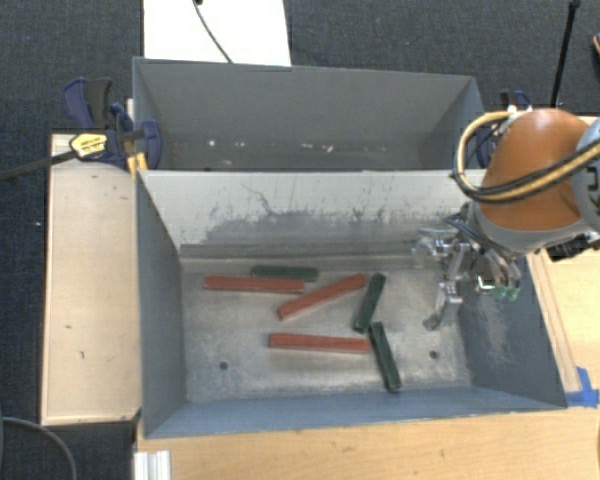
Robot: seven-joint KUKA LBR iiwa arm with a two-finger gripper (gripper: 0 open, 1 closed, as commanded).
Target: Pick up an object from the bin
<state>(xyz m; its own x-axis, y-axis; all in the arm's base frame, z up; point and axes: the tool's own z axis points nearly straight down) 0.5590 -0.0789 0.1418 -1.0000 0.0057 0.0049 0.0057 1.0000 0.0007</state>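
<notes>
Camera view: pincer [439, 314] hangs near right wall of bin [512, 360]

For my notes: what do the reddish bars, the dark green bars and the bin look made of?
Reddish bars: matte, evenly coloured, straight-edged; probably painted wood or plastic, unclear which.
Dark green bars: same shape and dull finish, likely the same material.
Bin: grey sheet metal, dull, with scuffs and pale scratches on its back wall.
</notes>
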